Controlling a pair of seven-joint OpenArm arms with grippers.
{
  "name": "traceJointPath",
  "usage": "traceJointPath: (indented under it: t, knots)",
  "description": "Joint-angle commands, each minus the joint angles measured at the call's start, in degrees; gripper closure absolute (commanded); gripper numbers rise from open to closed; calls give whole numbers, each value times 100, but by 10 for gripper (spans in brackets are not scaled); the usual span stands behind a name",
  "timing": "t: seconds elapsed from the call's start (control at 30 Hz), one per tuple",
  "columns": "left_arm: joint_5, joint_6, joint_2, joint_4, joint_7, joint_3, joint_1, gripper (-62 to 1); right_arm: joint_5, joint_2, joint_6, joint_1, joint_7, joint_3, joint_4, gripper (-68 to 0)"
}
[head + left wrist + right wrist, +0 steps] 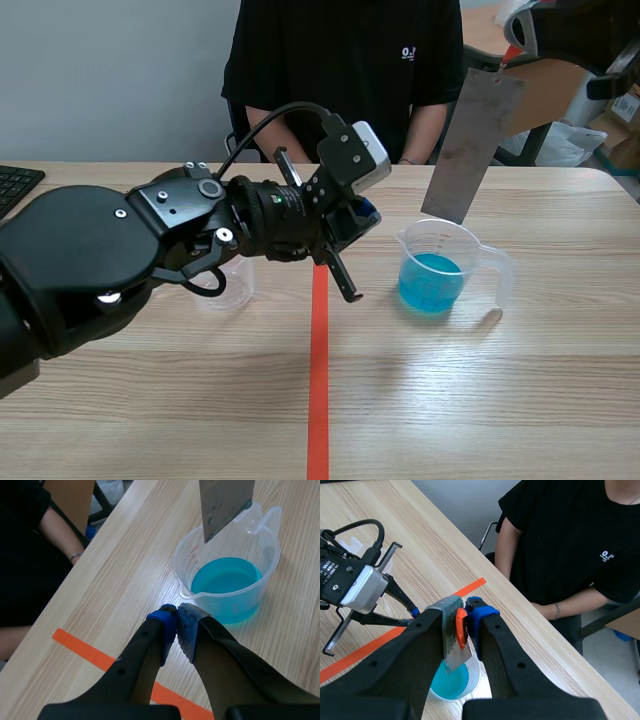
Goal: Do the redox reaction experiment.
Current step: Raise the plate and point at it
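Note:
A clear plastic beaker with blue liquid stands right of the tape line; the beaker lies just ahead of my left gripper. A grey metal sheet hangs upright over the beaker, its lower corner just above the rim. My right gripper, raised high at the top right, is shut on the sheet's top by an orange tag. My left gripper hovers left of the beaker, shut on nothing.
A second, empty clear beaker stands partly hidden under my left arm. A person in a black shirt sits across the table. A keyboard lies at the far left edge. Boxes and a bag sit at the back right.

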Motion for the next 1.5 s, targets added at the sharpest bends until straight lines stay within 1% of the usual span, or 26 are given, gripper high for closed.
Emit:
traceJointPath:
  t: [0.0,0.2,0.47,0.53,0.7,0.93,1.17,1.47]
  knots:
    - [-33,-17,96,61,-68,76,-138,-44,44,76,-20,70,85,70,24,-15]
    - [-46,-13,170,35,-107,87,-149,-44,44,76,-20,70,85,70,24,-15]
    - [-85,13,278,35,-315,87,-153,-44,44,76,-20,70,87,70,24,-15]
    - [-111,50,282,35,-387,87,-162,-44,44,76,-20,70,87,70,24,-15]
    - [-361,52,282,35,-494,87,-216,-44,44,76,-20,70,87,70,24,-15]
    - [-365,50,280,35,-520,87,-229,-44,44,76,-20,70,87,70,24,-15]
    - [-363,-199,280,35,-546,87,-229,-44,44,76,-20,70,87,70,24,-15]
    - [-363,-186,280,35,-531,87,-229,-44,44,76,-20,70,87,70,24,-15]
